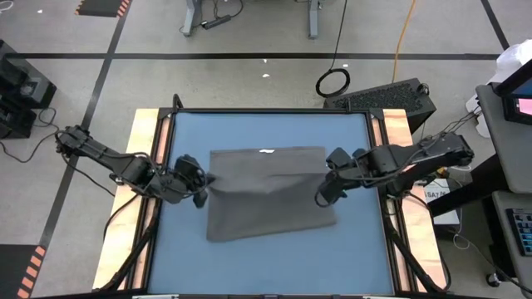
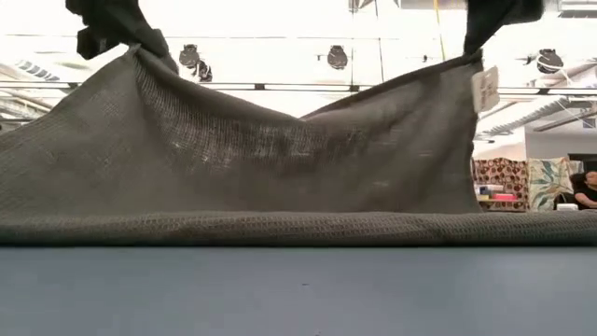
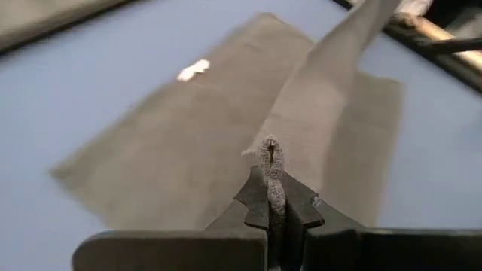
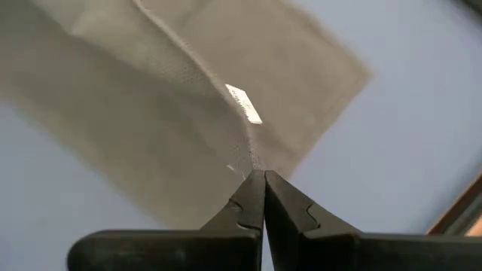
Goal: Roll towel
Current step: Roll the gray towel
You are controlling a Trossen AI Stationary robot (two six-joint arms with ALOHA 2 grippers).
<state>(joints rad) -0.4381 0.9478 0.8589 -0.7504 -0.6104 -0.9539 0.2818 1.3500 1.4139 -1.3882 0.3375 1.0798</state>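
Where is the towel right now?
In the high view the towel lies mid-table on the blue tabletop, one edge lifted, pinched by the left hand and the right hand.

In the low view, the lifted towel (image 2: pixel 280 159) fills most of the picture and hides the far part of the blue table (image 2: pixel 298 289) and much of the room behind. Both grippers are cut off by the top edge there. A person (image 2: pixel 586 189) at the right edge is only partly seen.
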